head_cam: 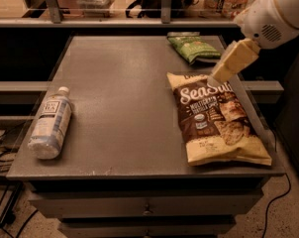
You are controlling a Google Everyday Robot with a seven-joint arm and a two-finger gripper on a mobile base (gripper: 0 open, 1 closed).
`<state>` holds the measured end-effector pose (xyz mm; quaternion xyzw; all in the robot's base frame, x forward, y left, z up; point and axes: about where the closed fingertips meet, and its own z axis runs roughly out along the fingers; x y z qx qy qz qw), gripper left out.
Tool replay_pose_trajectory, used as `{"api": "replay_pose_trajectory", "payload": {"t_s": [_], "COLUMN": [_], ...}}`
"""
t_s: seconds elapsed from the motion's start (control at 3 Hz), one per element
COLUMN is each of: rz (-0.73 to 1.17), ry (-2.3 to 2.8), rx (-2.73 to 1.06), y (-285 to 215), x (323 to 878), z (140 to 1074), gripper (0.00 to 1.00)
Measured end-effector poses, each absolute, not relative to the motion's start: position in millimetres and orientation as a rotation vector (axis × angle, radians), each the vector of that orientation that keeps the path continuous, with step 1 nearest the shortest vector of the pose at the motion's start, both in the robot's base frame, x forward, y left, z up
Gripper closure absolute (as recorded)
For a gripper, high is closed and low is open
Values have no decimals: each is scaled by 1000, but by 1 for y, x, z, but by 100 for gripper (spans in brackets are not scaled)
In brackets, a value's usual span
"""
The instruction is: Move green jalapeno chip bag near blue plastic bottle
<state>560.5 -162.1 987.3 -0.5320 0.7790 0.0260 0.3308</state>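
The green jalapeno chip bag (194, 47) lies flat at the table's far right edge. The blue plastic bottle (50, 123) lies on its side at the front left, white cap pointing away from me. My gripper (220, 75) hangs from the white arm at the upper right. It is above the top edge of the Sea Salt bag and just in front of and to the right of the green bag. It holds nothing that I can see.
A large brown-and-yellow Sea Salt chip bag (216, 118) lies on the right half of the grey table (124, 98), between the green bag and the front edge. A shelf rail with goods runs behind the table. Cables lie on the floor at the left.
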Motion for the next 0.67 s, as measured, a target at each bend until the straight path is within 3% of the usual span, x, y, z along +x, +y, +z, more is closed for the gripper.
{"api": "replay_pose_trajectory", "payload": {"t_s": [0.67], "rz": [166], "ry": [2058], "rx": [-1218], "y": [-149], "x": [625], "z": [957], "gripper": [0]}}
